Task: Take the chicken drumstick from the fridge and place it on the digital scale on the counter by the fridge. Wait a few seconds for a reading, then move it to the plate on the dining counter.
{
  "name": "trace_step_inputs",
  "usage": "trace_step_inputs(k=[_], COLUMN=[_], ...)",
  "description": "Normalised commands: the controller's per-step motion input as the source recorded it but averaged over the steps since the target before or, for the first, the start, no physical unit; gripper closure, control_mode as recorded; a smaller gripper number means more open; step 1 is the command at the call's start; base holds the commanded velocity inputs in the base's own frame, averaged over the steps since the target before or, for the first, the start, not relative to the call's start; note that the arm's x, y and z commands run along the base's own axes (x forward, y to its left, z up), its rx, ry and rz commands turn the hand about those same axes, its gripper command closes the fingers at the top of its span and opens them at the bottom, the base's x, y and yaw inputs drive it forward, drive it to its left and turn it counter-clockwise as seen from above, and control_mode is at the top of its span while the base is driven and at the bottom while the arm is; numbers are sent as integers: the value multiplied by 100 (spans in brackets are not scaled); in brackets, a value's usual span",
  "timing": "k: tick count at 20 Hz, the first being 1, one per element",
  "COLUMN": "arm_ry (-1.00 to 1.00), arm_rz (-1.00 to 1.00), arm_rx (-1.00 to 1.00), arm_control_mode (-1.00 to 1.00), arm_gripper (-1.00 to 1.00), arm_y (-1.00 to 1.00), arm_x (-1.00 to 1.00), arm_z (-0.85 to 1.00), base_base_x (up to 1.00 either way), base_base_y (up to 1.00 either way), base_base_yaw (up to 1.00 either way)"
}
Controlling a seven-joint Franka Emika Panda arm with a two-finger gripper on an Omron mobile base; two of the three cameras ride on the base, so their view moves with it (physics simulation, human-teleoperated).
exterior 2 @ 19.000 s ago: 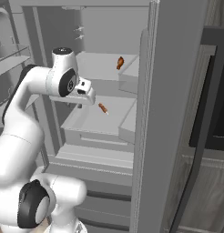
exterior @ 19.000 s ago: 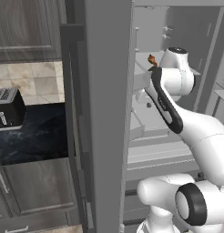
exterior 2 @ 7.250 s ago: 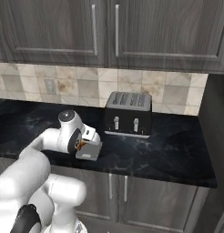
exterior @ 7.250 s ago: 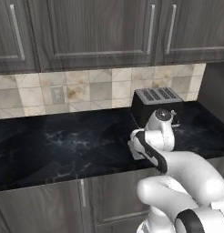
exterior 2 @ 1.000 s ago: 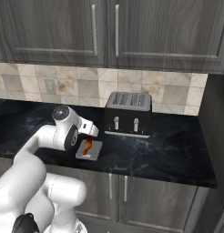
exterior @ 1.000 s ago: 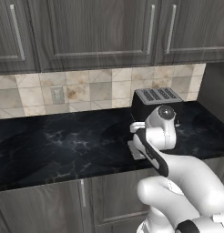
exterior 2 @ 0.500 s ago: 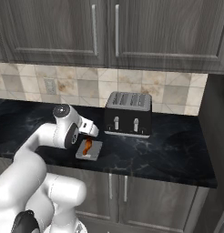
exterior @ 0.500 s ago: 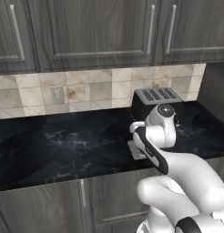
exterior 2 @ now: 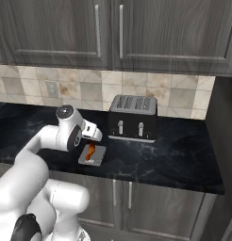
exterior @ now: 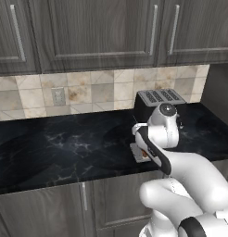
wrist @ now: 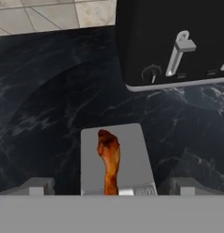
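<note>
Hand view showed the claw (wrist: 111, 189) open, fingers apart above the drumstick (wrist: 109, 164), which lay loose on the scale (wrist: 134, 157) near the counter's (wrist: 45, 104) front edge. I judged this the waiting step; next, regrasp for the plate.

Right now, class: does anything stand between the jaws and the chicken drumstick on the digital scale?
Nothing visible does. The chicken drumstick lies uncovered on the digital scale, with the gripper directly above it. The toaster stands behind the scale, out of the way.
</note>
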Motion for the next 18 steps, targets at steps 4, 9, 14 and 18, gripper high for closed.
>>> trace_step_inputs(k=[4,9,14,18], arm_ry=[4,7,8,7], arm_rz=[0,0,0,0], arm_rx=[0,0,0,0], arm_control_mode=[-100,-100,-100,-100], arm_gripper=[-100,-100,-100,-100], arm_y=[0,0,0,0], arm_x=[0,0,0,0], arm_z=[-2,-12,-16,-12], base_base_x=[0,0,0,0], base_base_y=[0,0,0,0], base_base_yaw=[0,0,0,0])
